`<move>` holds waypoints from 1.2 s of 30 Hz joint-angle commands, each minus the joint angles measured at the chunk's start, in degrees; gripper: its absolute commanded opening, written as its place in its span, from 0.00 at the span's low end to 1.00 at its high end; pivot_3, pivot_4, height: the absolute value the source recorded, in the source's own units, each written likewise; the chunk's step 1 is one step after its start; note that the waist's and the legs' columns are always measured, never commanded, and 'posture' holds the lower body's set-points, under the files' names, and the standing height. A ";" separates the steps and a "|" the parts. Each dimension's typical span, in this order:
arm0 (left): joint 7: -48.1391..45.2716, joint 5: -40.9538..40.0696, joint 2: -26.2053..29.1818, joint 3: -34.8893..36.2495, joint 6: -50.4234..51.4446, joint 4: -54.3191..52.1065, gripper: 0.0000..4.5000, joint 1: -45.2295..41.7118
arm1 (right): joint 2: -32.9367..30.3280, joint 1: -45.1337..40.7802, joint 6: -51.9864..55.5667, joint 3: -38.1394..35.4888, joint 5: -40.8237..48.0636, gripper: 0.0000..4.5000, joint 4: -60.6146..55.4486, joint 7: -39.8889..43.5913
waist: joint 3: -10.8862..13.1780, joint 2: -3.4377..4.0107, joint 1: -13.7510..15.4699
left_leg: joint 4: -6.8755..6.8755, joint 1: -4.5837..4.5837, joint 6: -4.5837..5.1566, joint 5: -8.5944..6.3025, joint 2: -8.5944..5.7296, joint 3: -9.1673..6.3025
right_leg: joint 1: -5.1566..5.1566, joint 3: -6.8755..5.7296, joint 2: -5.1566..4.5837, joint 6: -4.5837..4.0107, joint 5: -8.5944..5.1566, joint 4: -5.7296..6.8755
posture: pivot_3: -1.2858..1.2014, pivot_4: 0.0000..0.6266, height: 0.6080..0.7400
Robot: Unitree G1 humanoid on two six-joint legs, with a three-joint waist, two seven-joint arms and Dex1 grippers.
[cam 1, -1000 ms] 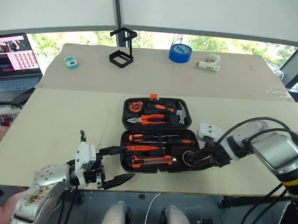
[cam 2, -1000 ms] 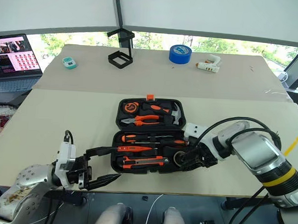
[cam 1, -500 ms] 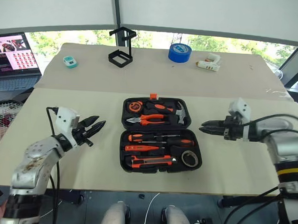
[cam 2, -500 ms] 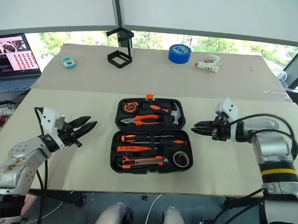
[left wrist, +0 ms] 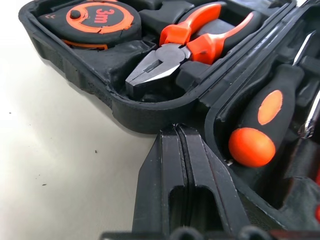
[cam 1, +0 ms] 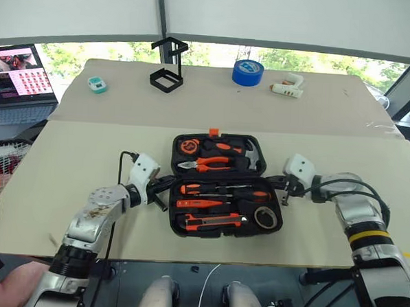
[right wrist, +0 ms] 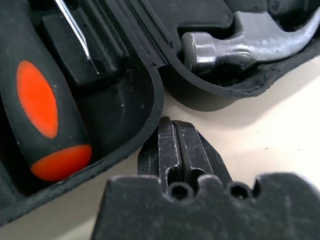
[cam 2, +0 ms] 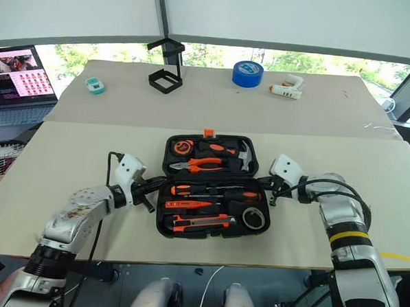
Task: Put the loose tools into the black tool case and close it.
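The black tool case (cam 1: 223,234) lies open in the middle of the table. Its near half holds two orange-and-black screwdrivers (cam 1: 193,188), a slim orange tester (cam 1: 199,203), the utility knife (cam 1: 212,221) and a small black tape roll (cam 1: 263,216). Its far half holds a tape measure (left wrist: 95,20), pliers (left wrist: 190,42) and a hammer (right wrist: 220,47). My left gripper (cam 1: 163,186) is shut and empty, its tips (left wrist: 176,131) at the notch between the halves on the case's left side. My right gripper (cam 1: 279,185) is shut and empty too, its tips (right wrist: 172,122) at the right-side notch.
At the table's far side stand a black wire-frame stand (cam 1: 168,65), a blue tape roll (cam 1: 248,72), a white glue gun (cam 1: 289,87) and a small teal object (cam 1: 97,84). A laptop (cam 1: 17,71) sits off the left edge. Bare tabletop surrounds the case.
Both grippers have shut and swung in from out at the sides to the case's hinge notches. A second ago they were open away from the case.
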 commanded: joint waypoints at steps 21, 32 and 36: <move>-0.61 -18.44 11.28 16.39 33.11 -9.64 0.72 -5.93 | -11.42 7.96 50.79 -13.60 18.79 0.70 -30.92 -4.13 | 0.02 -0.03 -0.39 | 0.01 0.06 -0.02 0.02 0.04 -0.11 | -0.02 0.02 0.10 -0.04 0.01 0.12 | 0.52 0.24 1.00; 12.13 -14.60 3.93 8.70 48.28 -2.24 1.00 -20.93 | -6.13 -16.55 72.09 2.44 14.81 0.99 -16.25 -10.70 | 0.06 -0.10 -0.87 | 0.00 -0.08 -0.05 0.04 -0.07 -0.16 | -0.15 0.02 0.19 -0.04 0.01 0.10 | 0.52 0.24 1.00; 13.73 -14.49 0.97 9.41 48.96 -1.26 1.00 -21.36 | -2.50 -18.98 69.13 3.14 12.25 0.99 -10.93 -14.41 | 0.06 -0.11 -0.69 | 0.08 -0.43 -0.08 0.07 -0.13 -0.24 | -0.34 -0.04 0.12 0.00 0.04 0.08 | 0.52 0.24 1.00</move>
